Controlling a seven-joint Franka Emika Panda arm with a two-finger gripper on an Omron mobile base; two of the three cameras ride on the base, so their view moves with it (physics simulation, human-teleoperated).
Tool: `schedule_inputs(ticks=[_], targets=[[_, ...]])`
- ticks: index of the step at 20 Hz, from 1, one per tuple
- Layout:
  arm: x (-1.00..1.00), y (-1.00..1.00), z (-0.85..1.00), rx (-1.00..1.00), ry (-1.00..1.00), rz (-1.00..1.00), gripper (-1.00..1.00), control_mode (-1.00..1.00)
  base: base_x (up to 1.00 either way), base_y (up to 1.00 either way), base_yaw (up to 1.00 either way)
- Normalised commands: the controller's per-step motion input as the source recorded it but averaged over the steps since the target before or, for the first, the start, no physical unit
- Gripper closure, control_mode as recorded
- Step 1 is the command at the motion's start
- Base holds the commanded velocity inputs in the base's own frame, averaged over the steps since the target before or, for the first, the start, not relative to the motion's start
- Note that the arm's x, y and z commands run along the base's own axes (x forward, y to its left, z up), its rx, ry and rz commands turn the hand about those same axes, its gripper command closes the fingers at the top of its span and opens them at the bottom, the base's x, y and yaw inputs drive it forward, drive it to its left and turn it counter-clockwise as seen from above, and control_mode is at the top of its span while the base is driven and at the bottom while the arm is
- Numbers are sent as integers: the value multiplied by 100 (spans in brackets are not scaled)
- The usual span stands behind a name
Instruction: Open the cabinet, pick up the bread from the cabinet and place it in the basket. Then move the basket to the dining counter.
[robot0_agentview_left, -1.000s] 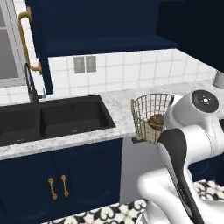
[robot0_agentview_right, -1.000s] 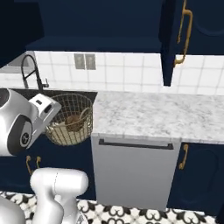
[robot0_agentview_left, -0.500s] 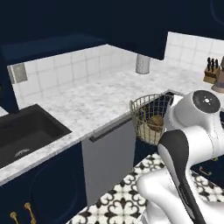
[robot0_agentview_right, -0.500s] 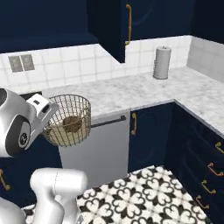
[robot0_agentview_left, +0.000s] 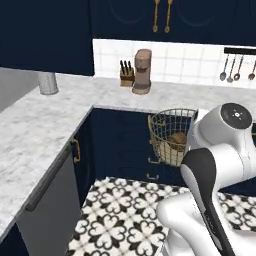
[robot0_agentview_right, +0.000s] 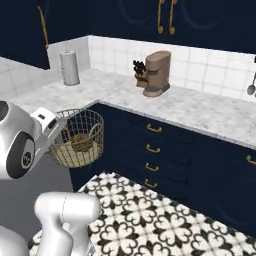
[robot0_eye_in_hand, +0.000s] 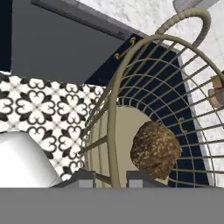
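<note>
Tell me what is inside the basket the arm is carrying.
The basket holds one brown bread roll lying on its solid bottom, with the gripper shut on the rim. The roll's underside and the bottom beneath it are covered.

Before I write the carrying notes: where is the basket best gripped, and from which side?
Grip the basket by its thin rim wire, coming over the top edge with one jaw inside and one outside. The mesh wall tapers and the bread lies at the bottom, so the rim is the firm part. The gripper holds it there now.
</note>
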Motion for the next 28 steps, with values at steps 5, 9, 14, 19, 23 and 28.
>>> schedule_inputs(ticks=[5,9,14,19,23,28], targets=[[0,0,0,0,0,0,100,100,2,25,-96],[0,0,0,0,0,0,100,100,7,26,-96],[0,0,0,0,0,0,100,100,2,23,-97],[0,0,0,0,0,0,100,100,12,26,-95],[0,0,0,0,0,0,100,100,25,26,-90],[0,0,0,0,0,0,100,100,46,24,-83]])
